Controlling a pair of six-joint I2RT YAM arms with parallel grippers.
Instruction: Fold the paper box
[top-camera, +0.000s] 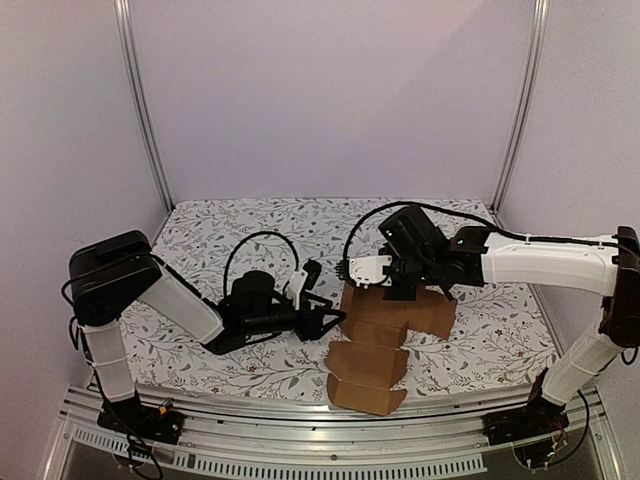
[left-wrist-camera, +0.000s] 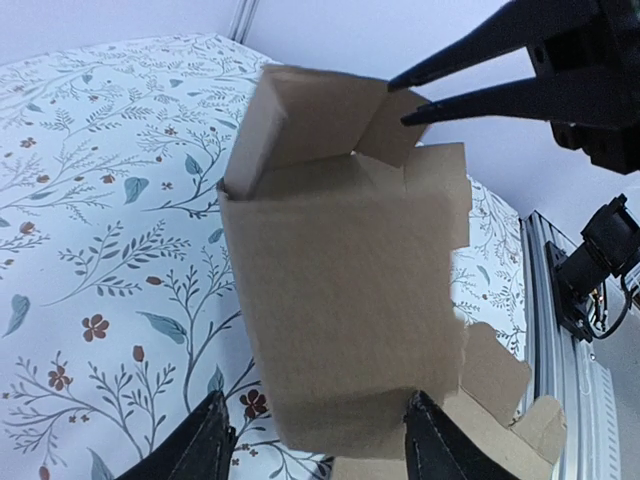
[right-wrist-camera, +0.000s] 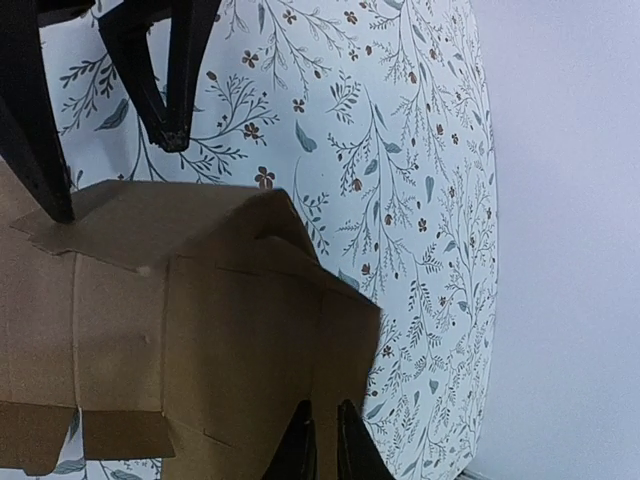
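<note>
The paper box (top-camera: 385, 335) is a brown cardboard sheet, partly folded, lying at the middle near the front edge. In the left wrist view one panel (left-wrist-camera: 340, 300) stands up with flaps bent at its far end. My left gripper (top-camera: 333, 322) is open at the sheet's left edge; its fingers (left-wrist-camera: 205, 445) straddle the raised panel's near edge. My right gripper (top-camera: 400, 290) is above the sheet's far part. Its fingers (right-wrist-camera: 300, 450) are nearly together, in front of an upright cardboard wall (right-wrist-camera: 330, 350). They also show in the left wrist view (left-wrist-camera: 480, 60) at the top flap.
A floral cloth (top-camera: 250, 230) covers the table. A metal rail (top-camera: 300, 420) runs along the front edge, close to the sheet's near flap. Frame posts (top-camera: 140, 100) stand at the back corners against plain walls.
</note>
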